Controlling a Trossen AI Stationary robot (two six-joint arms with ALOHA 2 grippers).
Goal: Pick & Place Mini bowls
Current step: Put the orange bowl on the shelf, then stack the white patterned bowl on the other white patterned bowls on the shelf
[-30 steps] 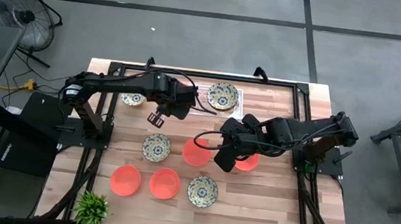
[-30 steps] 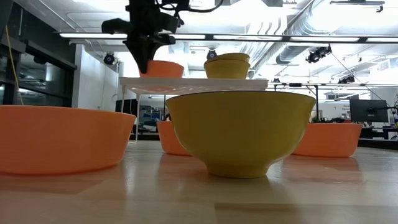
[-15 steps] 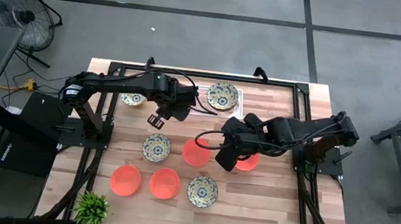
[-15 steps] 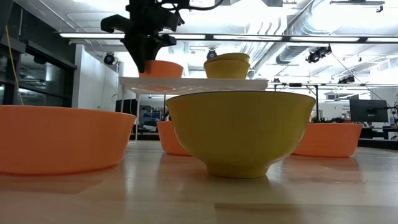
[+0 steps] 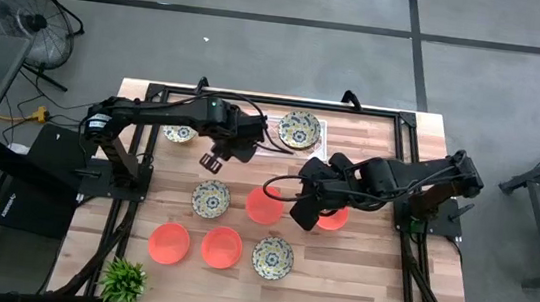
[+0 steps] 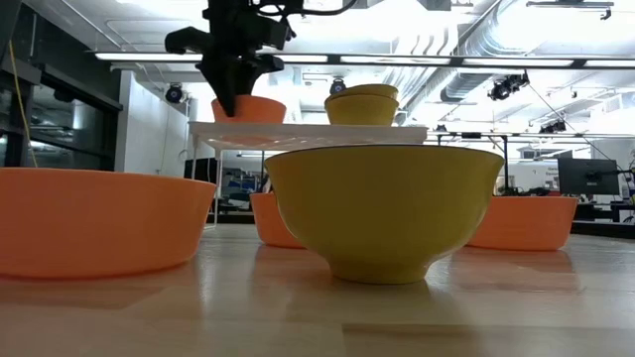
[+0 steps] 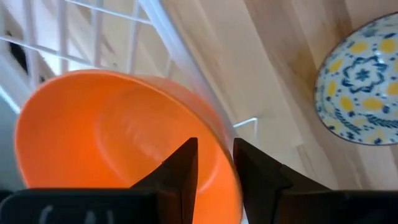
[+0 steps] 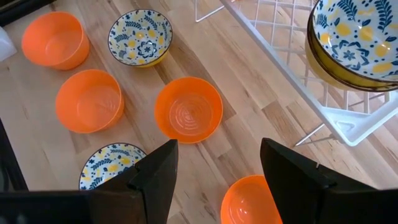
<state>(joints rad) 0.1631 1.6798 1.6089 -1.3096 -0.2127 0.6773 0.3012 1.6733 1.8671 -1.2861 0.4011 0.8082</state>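
An orange mini bowl sits on the white lattice tray at its left end, beside a stack of floral mini bowls. My left gripper points down over it, open, with one finger inside the bowl and one outside its rim. My right gripper hangs open above the table's middle, over two orange bowls, with nothing between its fingers. More orange bowls and floral bowls rest on the wood. My left gripper stands astride the orange bowl's rim from above, one finger inside and one outside. I cannot tell whether either finger touches it. The bowl rests level on the tray.
A small potted plant stands at the near left corner. Black frame rails run along the table's sides. Bare wood shows along the near edge, right of the bowls.
The orange bowl under my left gripper sat level at the tray's left end. It now sits a little farther left. Both arms have kept their places.
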